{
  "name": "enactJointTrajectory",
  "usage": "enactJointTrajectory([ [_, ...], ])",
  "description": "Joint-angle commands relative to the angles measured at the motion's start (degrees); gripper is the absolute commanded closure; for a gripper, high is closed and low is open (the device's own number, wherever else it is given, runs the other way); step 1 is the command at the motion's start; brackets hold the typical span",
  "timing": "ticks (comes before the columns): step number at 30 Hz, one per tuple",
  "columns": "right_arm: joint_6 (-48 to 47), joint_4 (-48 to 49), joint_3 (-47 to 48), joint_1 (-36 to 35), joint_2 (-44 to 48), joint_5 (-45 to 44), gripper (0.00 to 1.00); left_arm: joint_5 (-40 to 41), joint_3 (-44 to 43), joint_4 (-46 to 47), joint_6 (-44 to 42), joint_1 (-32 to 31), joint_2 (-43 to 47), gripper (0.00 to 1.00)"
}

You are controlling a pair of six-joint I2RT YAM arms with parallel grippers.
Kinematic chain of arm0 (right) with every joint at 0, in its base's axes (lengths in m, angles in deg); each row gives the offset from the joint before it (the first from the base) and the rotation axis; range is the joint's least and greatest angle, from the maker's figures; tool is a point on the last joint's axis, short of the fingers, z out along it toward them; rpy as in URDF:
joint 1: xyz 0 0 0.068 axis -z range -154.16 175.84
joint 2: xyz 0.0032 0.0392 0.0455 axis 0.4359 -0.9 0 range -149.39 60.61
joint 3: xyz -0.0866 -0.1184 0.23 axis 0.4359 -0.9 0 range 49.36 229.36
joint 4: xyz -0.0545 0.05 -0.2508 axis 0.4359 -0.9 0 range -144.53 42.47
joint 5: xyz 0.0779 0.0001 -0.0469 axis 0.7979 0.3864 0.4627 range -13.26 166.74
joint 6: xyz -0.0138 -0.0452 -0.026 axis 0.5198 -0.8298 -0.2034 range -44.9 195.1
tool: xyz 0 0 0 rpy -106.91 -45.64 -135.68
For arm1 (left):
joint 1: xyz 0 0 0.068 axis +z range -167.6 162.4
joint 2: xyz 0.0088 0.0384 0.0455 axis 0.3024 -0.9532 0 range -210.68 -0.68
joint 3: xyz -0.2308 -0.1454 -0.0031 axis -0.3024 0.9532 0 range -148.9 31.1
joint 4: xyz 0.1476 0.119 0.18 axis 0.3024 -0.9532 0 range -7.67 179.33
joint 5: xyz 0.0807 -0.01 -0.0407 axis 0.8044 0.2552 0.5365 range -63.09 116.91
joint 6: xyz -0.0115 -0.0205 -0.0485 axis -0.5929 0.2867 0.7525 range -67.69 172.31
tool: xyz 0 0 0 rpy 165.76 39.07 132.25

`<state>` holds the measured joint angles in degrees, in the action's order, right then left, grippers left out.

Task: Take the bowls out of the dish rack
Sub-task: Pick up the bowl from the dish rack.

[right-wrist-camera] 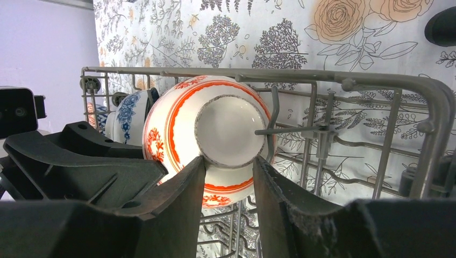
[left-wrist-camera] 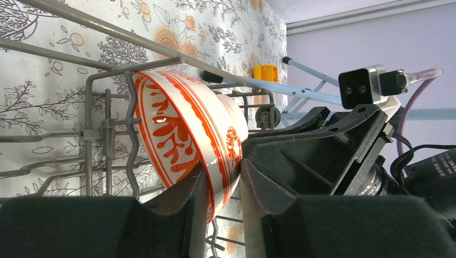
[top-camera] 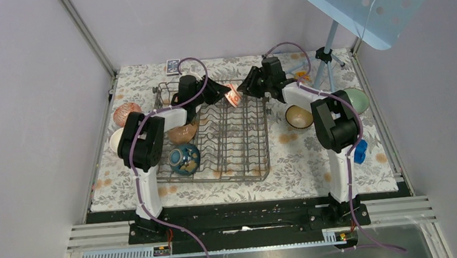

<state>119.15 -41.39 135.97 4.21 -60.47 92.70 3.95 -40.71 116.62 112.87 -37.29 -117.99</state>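
Two robot arms meet over an orange-and-white bowl [left-wrist-camera: 177, 123] standing on edge among the tines at the far edge of the dish rack [top-camera: 241, 156], right of its middle. The left gripper [left-wrist-camera: 223, 167] straddles the bowl's rim, one finger inside and one outside. Its jaws are drawn in narrow against the wall and look to be pinching it. The right gripper [right-wrist-camera: 228, 161] faces the bowl's white foot from the other side. Its jaws are part open, too narrow to span the foot ring, and hold nothing that can be seen. In the left wrist view one of its fingers appears to touch the bowl's underside.

Four bowls sit on the floral-covered desk [top-camera: 297, 160] outside the rack. A pinkish bowl [top-camera: 126, 113] and a white bowl [top-camera: 116, 139] are near the left edge. A dark bowl with a golden inside [top-camera: 298, 116] and a green bowl [top-camera: 356, 100] are to the right. By that count the unloading looks roughly half done.

In the rack, besides the bowl now in hand, are a brown bowl [top-camera: 183, 133] and a dark blue patterned bowl [top-camera: 184, 160] on its left side. A blue-and-white bowl [right-wrist-camera: 125, 114] stands to the left of the orange one. The orange-and-white bowl has not yet left the tines.
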Motion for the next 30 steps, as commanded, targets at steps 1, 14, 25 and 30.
enactJointTrajectory([
  [1,-0.7,-0.2,-2.6,0.3,0.6,0.1,0.55,-4.6,-1.1,11.2,1.1,-1.5,-0.2,0.9],
  [14,-0.9,2.9,-3.5,0.8,3.2,3.8,0.42,-6.2,0.0,18.0,4.5,-1.5,-1.0,1.0],
  [25,-0.8,2.9,-3.6,1.1,7.0,4.2,0.34,-6.7,-0.3,19.1,5.1,-1.3,-0.2,1.0],
  [30,-0.3,2.8,-3.9,1.1,9.1,4.3,0.29,-6.9,0.1,20.3,6.2,-0.8,0.7,1.0],
])
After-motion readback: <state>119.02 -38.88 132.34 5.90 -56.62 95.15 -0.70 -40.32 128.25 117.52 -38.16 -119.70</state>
